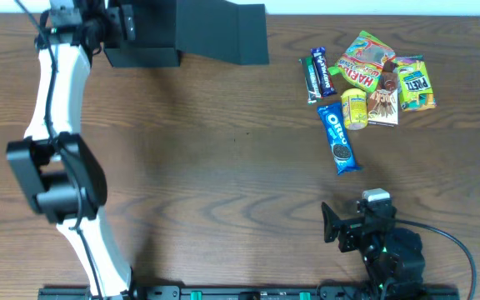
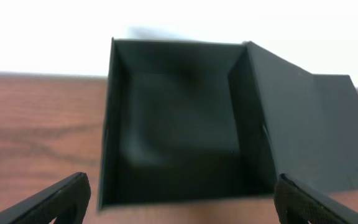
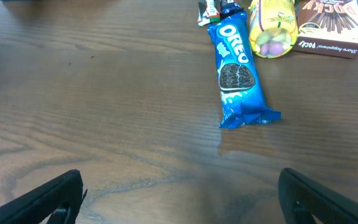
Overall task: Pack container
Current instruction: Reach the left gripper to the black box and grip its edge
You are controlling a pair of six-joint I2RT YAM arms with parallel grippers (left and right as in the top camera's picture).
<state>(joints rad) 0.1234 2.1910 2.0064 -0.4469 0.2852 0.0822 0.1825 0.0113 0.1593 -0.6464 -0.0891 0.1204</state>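
The container (image 1: 152,57) is a dark, matte box at the table's far left edge, with its flap lid (image 1: 223,33) lying open to the right. In the left wrist view the container (image 2: 179,124) is open and empty. My left gripper (image 1: 122,21) is at the box's left side; its fingers (image 2: 183,190) are spread wide just in front of the box, holding nothing. My right gripper (image 1: 352,218) is open and empty near the front right edge, and in the right wrist view (image 3: 179,183) it hovers over bare table short of a blue Oreo packet (image 3: 236,68).
Snack packets lie in a cluster at the back right: the Oreo packet (image 1: 338,137), a yellow packet (image 1: 354,108), a Pocky box (image 1: 383,104), a Haribo bag (image 1: 367,57), a green pretzel bag (image 1: 415,83) and a dark blue bar (image 1: 322,71).
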